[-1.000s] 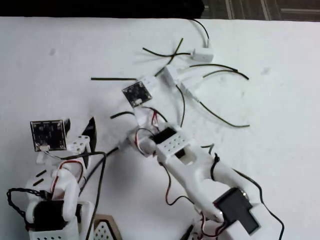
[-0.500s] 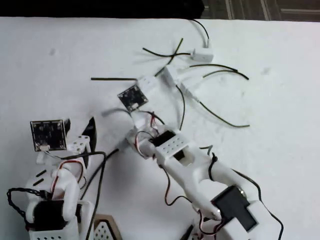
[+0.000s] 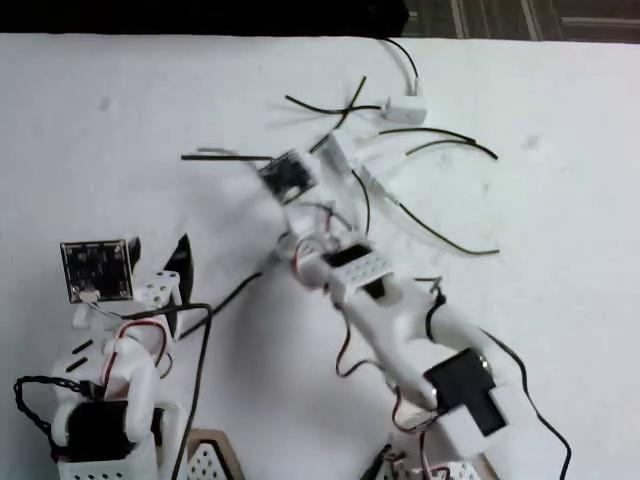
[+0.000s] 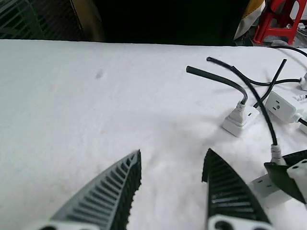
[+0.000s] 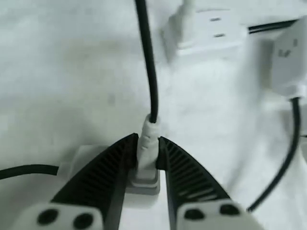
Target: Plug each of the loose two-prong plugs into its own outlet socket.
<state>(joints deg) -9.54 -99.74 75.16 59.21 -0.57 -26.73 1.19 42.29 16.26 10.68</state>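
My right gripper [image 5: 147, 140] is shut on a white two-prong plug [image 5: 144, 175], whose black cord [image 5: 151, 72] runs away from the fingers. Just beyond it lies a white outlet socket [image 5: 211, 28], with a second one [image 5: 288, 60] off to the side. In the high view the right arm [image 3: 365, 280] stretches toward the cluster of sockets [image 3: 342, 150] and cords at the table's middle back. My left gripper [image 4: 173, 155] stands open over bare table, near the front left [image 3: 160, 258]. From the left wrist, another white plug [image 4: 238, 120] and a socket [image 4: 280, 106] lie farther off.
Several loose black cords [image 3: 440, 140] criss-cross the back middle, and one more white socket [image 3: 405, 108] lies near the far edge. The table's far edge meets a dark floor [image 3: 200, 15]. The white table [image 3: 100, 130] is bare at the left and far right.
The right arm has swung toward the back and right, carrying the plug up to the socket cluster. The left arm has kept still.
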